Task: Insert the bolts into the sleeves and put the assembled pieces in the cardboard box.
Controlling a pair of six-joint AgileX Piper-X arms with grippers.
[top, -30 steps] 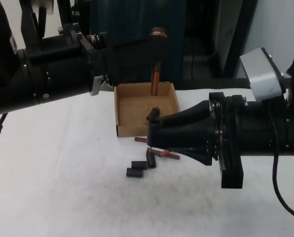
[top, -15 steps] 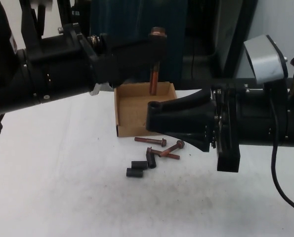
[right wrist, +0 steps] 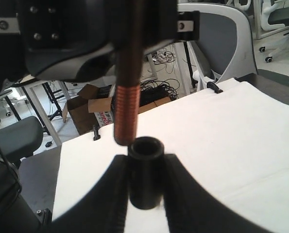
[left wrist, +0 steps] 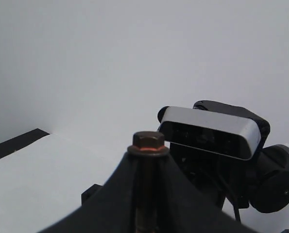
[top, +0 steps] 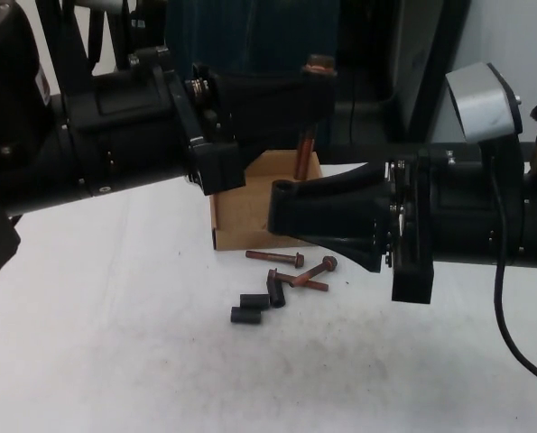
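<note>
Over on the left, the left arm hangs above the counter point(top: 115, 343). The left pincer point(left wrist: 147, 159) is clamped on a copper-coloured bolt point(left wrist: 147, 142), gripping it just under the hex head. The bolt stands upright in the air, head up and threaded end pointing down. From behind the arms it lines up with the far edge of the cardboard box point(top: 241, 238).

The box sits open toward the back of the counter's white cover, partly hidden by both arms. I can't make out whether anything lies inside it.

Just in front of the box, the spare pieces rest on the counter. There are three loose bolts point(top: 275, 257): one lies alone nearest the box, and the other two cross each other just beside it. Three short black loose sleeves point(top: 254, 301) cluster a little nearer the front, one of them close to the crossed pair.

To the right, the right arm lies level above the counter. The right pincer point(right wrist: 145, 164) is closed on a black sleeve point(right wrist: 145, 187), held upright with its open end up. The held bolt's threaded tip hangs right at the sleeve's rim, a little to one side of the opening and not yet inside. I can't tell whether the two touch.
</note>
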